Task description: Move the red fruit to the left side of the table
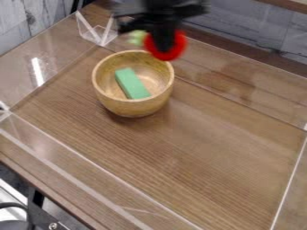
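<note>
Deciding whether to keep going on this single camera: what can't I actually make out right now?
- Tool: motion-blurred; how its jaws stand on the small round red fruit is unreadable.
- Arm: cut off by the top edge.
- Fruit's height above the round wooden bowl holding the green block: one view cannot settle it.
- Brown wood-grain table: near corners run out of frame.

Gripper (164,34) is motion-blurred, jaw outline unreadable; the arm above it is cut off by the top edge. Red fruit (166,45) is smeared, its top hidden by the fingers, green stem just a blur. Table (180,144) runs off the frame at the bottom and right.
</note>
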Tool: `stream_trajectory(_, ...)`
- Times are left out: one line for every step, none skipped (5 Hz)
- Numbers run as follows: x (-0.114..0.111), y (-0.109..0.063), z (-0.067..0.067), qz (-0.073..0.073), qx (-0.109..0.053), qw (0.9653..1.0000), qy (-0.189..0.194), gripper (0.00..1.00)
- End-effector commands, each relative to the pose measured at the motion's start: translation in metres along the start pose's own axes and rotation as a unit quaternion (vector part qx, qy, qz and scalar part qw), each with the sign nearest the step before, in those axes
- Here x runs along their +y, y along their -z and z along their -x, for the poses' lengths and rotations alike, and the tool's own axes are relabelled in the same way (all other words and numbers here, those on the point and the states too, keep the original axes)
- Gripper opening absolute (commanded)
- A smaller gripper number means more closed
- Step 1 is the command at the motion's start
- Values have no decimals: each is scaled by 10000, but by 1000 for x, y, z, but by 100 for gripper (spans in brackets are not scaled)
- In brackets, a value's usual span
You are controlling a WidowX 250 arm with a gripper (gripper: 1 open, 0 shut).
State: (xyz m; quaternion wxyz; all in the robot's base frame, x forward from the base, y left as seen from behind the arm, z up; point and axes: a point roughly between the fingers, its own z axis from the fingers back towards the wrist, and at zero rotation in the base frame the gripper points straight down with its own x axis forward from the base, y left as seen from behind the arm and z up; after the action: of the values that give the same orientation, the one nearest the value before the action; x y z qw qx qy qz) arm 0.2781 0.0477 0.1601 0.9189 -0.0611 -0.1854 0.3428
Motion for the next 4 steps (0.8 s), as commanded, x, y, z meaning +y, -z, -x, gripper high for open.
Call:
stream_trajectory(26,-4,-26,42,-222,9997,49,0)
stream_trajectory(51,8,-48,-70,-291,9995,120,0)
stream_trajectory(74,17,-68,-184,-363,9992,-65,0)
stream_trajectory(89,24,-70,-310,-433,9982,-279,0)
